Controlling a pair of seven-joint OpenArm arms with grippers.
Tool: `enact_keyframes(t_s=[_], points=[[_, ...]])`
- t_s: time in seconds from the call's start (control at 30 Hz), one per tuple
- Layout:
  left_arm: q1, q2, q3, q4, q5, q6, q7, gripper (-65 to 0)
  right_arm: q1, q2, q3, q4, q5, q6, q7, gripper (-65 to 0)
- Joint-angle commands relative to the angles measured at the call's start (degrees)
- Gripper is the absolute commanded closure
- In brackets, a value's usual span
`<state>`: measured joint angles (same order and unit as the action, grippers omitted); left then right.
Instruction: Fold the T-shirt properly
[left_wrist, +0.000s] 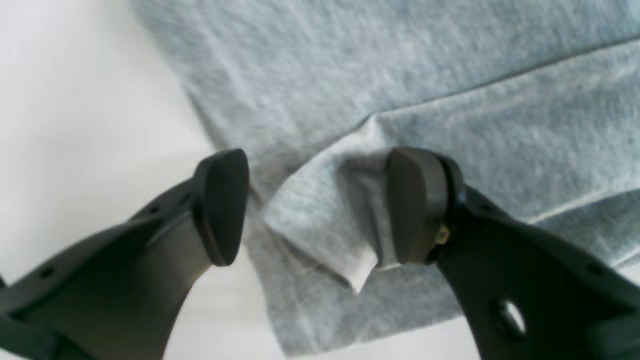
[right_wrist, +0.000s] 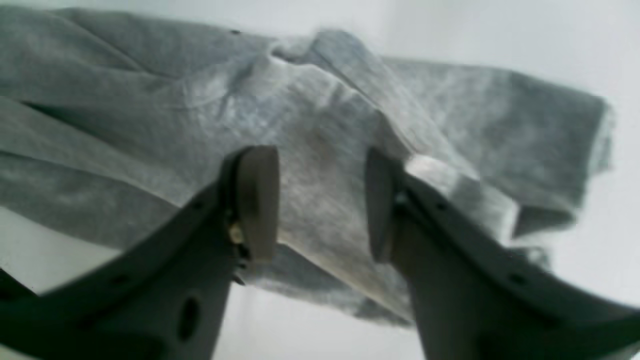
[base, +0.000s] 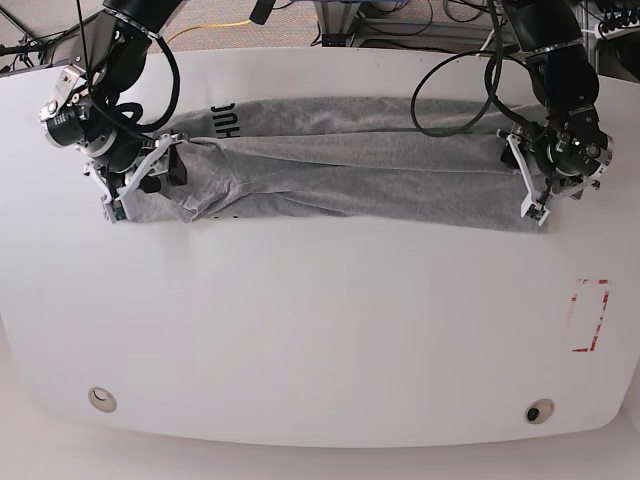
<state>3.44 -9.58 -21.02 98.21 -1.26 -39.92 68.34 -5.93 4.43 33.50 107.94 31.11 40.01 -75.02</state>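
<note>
- T-shirt (base: 350, 170) lies on the white table (base: 320, 330), folded into a long band running across the far half, black lettering showing at its far corner on my right arm's side.
- Left wrist view: a small folded-up corner of the T-shirt (left_wrist: 325, 220) sits between my left gripper (left_wrist: 320, 205) fingers, up against the inner face of one pad (left_wrist: 415, 205); the other pad is off the cloth's edge, over bare table. Jaws are apart, nothing pinched.
- Right wrist view: bunched, wrinkled end of the T-shirt (right_wrist: 320, 130) spans the gap of my right gripper (right_wrist: 322, 205). Jaws are apart; can't tell if the fabric is actually held.
- Base view: each gripper sits at one end of the band, right gripper (base: 135, 185), left gripper (base: 550, 175).
- Red rectangle outline (base: 590, 315) is marked on the table near the edge on my left arm's side, well apart from the shirt.
</note>
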Motion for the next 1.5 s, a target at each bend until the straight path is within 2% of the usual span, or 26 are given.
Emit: enact_keyframes(t_s=[0.0, 0.1, 0.3, 0.47, 0.6, 0.67, 0.8, 0.93, 1.17, 1.27, 1.47], points=[[-0.94, -0.48, -0.22, 2.84, 0.07, -0.08, -0.16, -40.7, -0.09, 0.72, -1.45, -1.61, -2.76, -0.01, 3.77, -14.0], [-1.02, -0.39, -0.04, 3.54, -0.02, -0.08, -0.16, -40.7, 0.09, 0.8, -4.88, -6.36, -5.84, -0.01, 7.38, -8.7], [-1.73, -0.22, -0.74, 7.32, -0.11, -0.08, -0.07, -41.1, -0.18, 0.98, -6.37, -13.74, -9.44, -0.01, 13.53, -8.7], [-2.78, 1.72, -6.19, 9.52, -0.11, -0.08, -0.07, -42.1, -0.09, 1.95, -6.46, -16.47, -10.41, -0.01, 14.14, -8.7], [-4.28, 2.24, -12.26, 9.35, -0.11, -0.08, 1.95, -50.4, -0.18, 2.12, -6.46, -16.56, -10.41, -0.01, 14.14, -8.7], [-4.98, 2.24, -14.54, 8.38, -0.37, -0.08, 3.71, -52.5, -0.18, 2.12, -6.46, -16.73, -10.76, -0.01, 14.14, -8.7], [-6.56, 1.72, -19.38, 3.46, -6.7, -0.08, 6.61, -52.6, 0.09, 2.12, -6.55, -16.56, -10.59, -0.01, 14.14, -8.7], [-6.3, -2.15, -24.39, -2.17, -17.07, -0.08, 8.28, -52.6, 0.18, 2.12, -6.55, -16.64, -10.85, -0.01, 14.14, -8.7], [-3.05, -7.78, -25.27, -12.81, -32.9, -0.08, 8.1, -52.6, -0.18, 2.12, -6.55, -16.47, -10.59, -0.01, 14.14, -8.7], [-3.05, -8.75, -25.01, -16.24, -34.92, -0.08, 7.14, -52.6, 0.26, 2.21, -6.55, -16.73, -10.94, -0.01, 14.14, -8.7], [-2.61, -8.83, -24.92, -20.37, -35.01, -0.08, 6.17, -52.6, 0.09, 2.21, -6.55, -15.85, -10.76, -0.01, 14.14, -8.6]])
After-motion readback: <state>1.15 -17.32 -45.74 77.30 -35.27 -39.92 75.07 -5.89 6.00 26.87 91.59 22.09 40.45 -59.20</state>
